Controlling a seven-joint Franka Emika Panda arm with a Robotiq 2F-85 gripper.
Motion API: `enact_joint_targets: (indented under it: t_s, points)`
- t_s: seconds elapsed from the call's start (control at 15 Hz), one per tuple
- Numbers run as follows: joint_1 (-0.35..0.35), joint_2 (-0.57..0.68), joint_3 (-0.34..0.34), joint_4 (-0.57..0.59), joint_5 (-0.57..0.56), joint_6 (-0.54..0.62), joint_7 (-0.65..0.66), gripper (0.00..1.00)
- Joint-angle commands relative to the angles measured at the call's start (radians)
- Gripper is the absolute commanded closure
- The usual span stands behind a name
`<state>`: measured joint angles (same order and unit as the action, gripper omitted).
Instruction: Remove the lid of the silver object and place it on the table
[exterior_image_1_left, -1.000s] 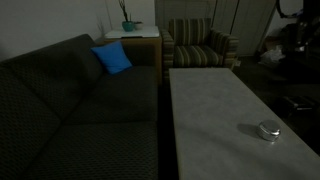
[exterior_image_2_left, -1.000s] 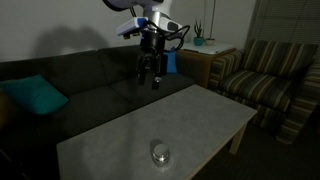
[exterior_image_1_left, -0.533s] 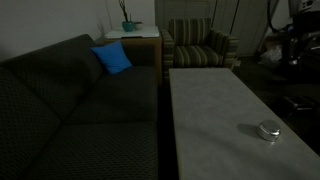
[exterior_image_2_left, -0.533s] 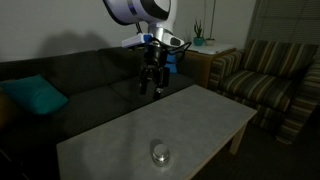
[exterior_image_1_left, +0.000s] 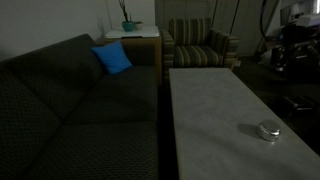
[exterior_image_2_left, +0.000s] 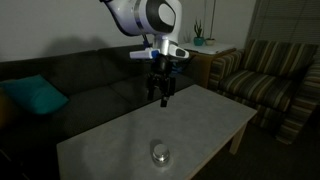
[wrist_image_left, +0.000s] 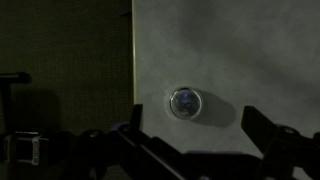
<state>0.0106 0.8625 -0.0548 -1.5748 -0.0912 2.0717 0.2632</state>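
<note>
The gripper (exterior_image_2_left: 160, 100) is hovering near the edge of the table (exterior_image_2_left: 110, 140) away from the sofa, its fingers spread wide and holding nothing. The silver object (exterior_image_2_left: 160, 153), with the lid (wrist_image_left: 185, 101) on top, is sitting by the same edge. A dark sofa (exterior_image_1_left: 80, 100) and a striped armchair (exterior_image_1_left: 200, 45) are flanking the table.

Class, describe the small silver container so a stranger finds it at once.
Find the long pale grey coffee table beside the dark sofa. Near its end farthest from the striped armchair sits a small, round, shiny silver metal container. It is the only object on that tabletop.
</note>
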Motion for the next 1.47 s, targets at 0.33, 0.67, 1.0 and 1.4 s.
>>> enact_joint_targets:
  t_s: [0.33, 0.67, 1.0, 1.4]
  points:
    - [-0.037, 0.34, 0.001, 0.274, 0.102, 0.032, -0.094, 0.0]
    - [-0.038, 0.434, 0.005, 0.387, 0.102, 0.005, -0.103, 0.0]
    - [0.015, 0.477, -0.024, 0.463, 0.043, -0.019, -0.097, 0.0]
    - [-0.015, 0.531, -0.02, 0.455, 0.009, 0.021, -0.195, 0.0]
